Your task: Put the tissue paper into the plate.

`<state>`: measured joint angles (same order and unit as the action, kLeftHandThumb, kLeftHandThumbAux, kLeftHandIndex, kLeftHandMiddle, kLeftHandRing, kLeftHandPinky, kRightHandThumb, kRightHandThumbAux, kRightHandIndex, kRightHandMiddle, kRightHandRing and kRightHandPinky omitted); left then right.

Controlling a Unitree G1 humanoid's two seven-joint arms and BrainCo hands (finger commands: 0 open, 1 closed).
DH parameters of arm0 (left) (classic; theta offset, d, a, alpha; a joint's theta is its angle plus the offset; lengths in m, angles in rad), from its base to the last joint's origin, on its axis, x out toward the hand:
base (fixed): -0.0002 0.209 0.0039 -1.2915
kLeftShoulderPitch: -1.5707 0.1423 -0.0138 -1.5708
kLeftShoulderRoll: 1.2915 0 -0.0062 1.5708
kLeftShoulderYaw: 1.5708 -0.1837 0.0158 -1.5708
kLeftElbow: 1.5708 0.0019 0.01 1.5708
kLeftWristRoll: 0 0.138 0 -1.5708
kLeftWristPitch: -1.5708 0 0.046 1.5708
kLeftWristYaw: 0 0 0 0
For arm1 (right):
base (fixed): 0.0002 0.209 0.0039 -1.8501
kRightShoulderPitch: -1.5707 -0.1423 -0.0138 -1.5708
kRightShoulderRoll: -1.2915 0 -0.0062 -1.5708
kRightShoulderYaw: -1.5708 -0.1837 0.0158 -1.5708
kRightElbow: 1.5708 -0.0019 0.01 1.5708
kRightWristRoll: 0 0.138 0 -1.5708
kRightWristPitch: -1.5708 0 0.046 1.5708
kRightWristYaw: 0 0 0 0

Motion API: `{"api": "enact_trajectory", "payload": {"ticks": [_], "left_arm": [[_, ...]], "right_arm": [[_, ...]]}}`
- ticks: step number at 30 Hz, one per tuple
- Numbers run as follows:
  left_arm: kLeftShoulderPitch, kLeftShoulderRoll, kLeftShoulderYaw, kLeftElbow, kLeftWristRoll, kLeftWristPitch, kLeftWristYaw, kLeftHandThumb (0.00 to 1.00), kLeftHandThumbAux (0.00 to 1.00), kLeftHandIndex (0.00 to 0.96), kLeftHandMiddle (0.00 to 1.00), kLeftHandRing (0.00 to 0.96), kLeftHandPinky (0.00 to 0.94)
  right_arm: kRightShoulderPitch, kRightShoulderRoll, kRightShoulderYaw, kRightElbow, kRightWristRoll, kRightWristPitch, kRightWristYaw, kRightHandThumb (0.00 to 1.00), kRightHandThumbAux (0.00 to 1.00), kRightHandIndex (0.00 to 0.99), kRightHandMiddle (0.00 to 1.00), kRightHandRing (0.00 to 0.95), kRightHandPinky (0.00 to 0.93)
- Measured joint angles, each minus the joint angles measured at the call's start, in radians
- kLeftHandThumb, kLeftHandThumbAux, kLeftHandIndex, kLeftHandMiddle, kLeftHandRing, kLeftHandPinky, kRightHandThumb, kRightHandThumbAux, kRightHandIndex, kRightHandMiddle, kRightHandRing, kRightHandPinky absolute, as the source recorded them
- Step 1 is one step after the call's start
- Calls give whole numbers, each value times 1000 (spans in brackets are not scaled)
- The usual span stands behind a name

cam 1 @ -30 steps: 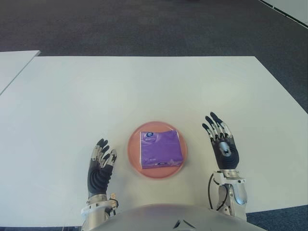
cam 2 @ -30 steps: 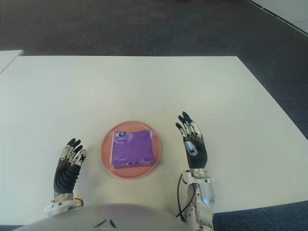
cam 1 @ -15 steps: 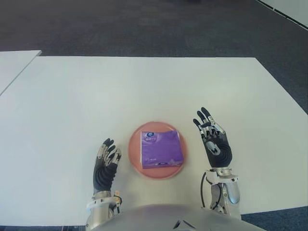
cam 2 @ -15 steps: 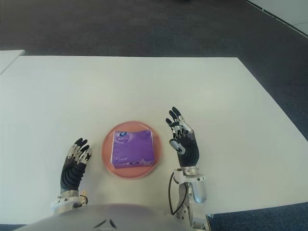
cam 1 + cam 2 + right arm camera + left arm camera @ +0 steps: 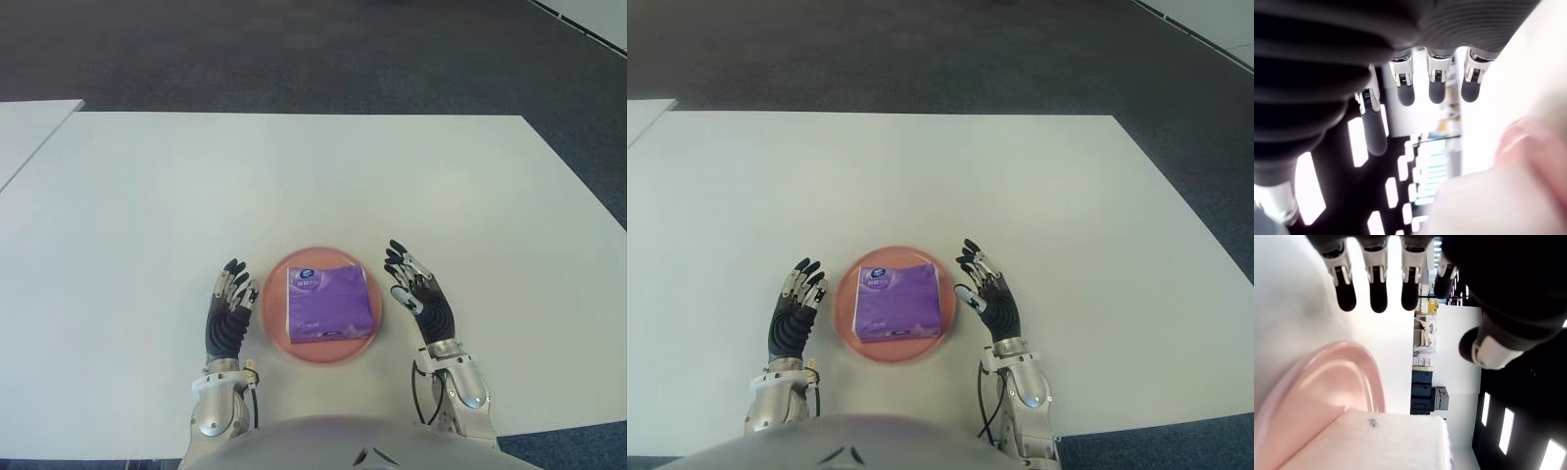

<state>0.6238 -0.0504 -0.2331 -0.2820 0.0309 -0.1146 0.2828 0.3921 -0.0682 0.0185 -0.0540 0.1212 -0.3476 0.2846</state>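
Lying flat in the middle of the pink plate near my edge of the white desk is the purple pack of tissue paper, with neither hand touching it. I have my left hand just beside the plate's left rim and my right hand just beside its right rim, both with fingers stretched out loose and holding nothing
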Motion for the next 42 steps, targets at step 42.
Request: {"api": "enact_trajectory", "payload": {"ticks": [42], "left_arm": [[-34, -31, 83, 48, -52, 9, -96, 97, 577, 162, 160, 166, 210]], "right_arm": [[74, -46, 53, -171, -159, 226, -131, 211, 607, 48, 3, 0, 0]]}}
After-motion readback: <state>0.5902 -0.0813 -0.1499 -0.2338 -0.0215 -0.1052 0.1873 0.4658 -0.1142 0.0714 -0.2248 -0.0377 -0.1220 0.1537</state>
